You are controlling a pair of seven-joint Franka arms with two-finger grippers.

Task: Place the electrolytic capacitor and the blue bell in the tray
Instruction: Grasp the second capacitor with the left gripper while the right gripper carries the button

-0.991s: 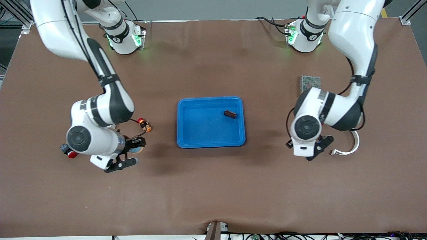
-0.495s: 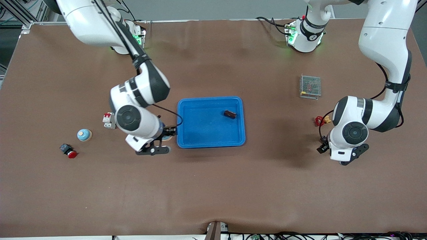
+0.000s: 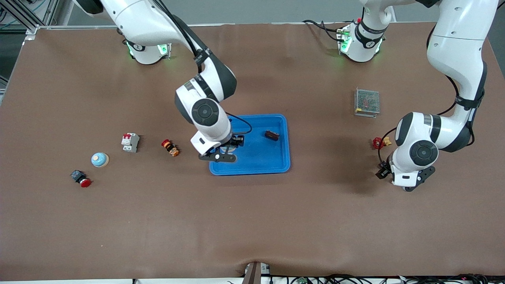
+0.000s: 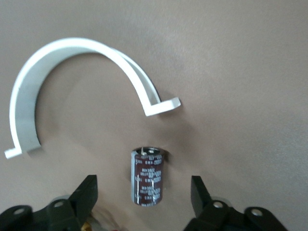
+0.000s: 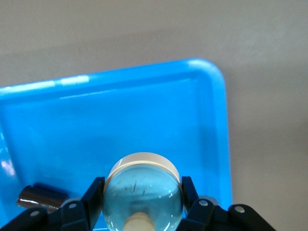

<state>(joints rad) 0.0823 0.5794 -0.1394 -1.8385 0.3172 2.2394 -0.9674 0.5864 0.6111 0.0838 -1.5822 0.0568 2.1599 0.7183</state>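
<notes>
Over the shallow bright-blue plastic tray (image 3: 252, 165), the right gripper (image 3: 225, 152) clenches a pale-blue domed bell (image 5: 143, 191) between its fingers. Near the left arm's end of the table, the left gripper (image 4: 143, 195) hangs with jaws spread around a dark-brown cylindrical capacitor (image 4: 147, 176) lying between them.

The tray (image 3: 256, 165) is bright blue, on a brown table (image 3: 252, 221). The bell (image 5: 143, 192) held in the black right gripper (image 5: 143, 197) is pale translucent blue with a cream rim and knob. The capacitor (image 4: 147, 176) under the black left gripper (image 4: 144, 199) is dark brown with pale lettering, beside a white curved strip (image 4: 72, 82). The arms are white with black joints.
</notes>
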